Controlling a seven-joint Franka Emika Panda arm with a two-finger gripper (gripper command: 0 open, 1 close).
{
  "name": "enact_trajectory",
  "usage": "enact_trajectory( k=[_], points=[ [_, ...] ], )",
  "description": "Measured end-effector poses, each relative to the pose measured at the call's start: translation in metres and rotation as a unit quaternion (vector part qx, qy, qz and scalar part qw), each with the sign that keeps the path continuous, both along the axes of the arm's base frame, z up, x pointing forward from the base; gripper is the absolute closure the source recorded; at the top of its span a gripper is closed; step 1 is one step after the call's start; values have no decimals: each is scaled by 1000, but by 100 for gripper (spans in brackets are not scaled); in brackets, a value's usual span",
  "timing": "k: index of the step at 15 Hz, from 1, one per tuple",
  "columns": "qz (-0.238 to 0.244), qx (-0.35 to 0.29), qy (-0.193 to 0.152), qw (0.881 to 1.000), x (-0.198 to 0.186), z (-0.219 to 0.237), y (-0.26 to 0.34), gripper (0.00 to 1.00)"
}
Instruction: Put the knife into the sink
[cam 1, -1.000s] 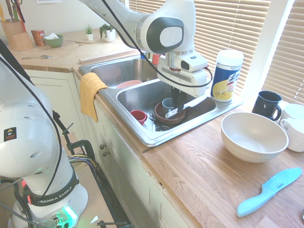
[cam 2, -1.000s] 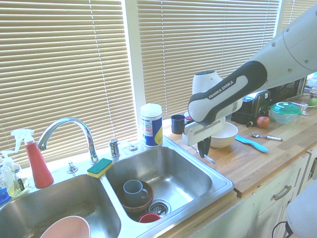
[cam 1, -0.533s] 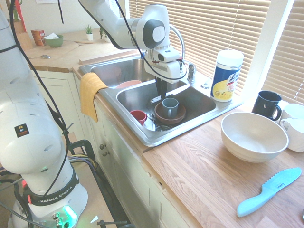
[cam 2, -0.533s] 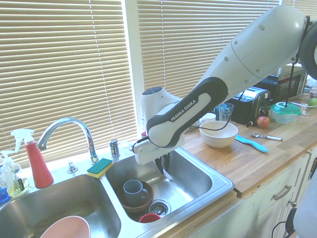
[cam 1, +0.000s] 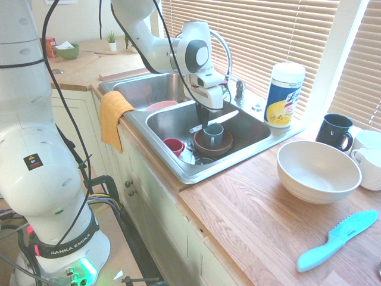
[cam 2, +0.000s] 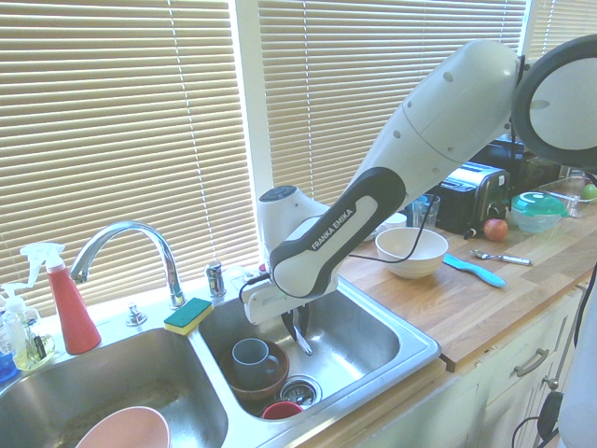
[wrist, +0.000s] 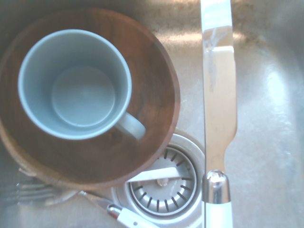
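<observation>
The claw (cam 1: 207,119) points straight down over the right basin of the sink (cam 1: 269,138), clamped tight on the white handle of the knife (cam 1: 215,119). The blade juts out sideways, roughly level, clear of the basin floor. Directly below sit a brown bowl (cam 1: 205,145) holding a grey mug (cam 1: 214,134), with a small red cup (cam 1: 174,146) beside. A teal serrated knife (cam 1: 337,241) lies on the worktop (cam 1: 256,214).

Steel sink (cam 1: 178,170), wooden bench (cam 1: 262,220), white arm

The knife (wrist: 218,118) has a silver blade and white handle; a grey-blue mug (wrist: 76,85) sits in a brown bowl (wrist: 152,128). A mustard-yellow cloth (cam 1: 113,116) drapes the rim; a teal serrated knife (cam 1: 336,241) lies beside a cream bowl (cam 1: 317,171).
</observation>
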State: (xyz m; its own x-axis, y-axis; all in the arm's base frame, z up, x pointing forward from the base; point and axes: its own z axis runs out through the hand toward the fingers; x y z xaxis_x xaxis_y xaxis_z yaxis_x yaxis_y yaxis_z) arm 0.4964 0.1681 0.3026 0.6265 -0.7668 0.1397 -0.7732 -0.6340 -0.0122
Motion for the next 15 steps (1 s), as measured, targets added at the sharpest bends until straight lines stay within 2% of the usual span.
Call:
enact_trajectory(
  k=[3,15],
  points=[
    [-2,10,-1,1000,2,-25,-4,100],
    [11,16,33,999,1,-120,-22,100]
  ],
)
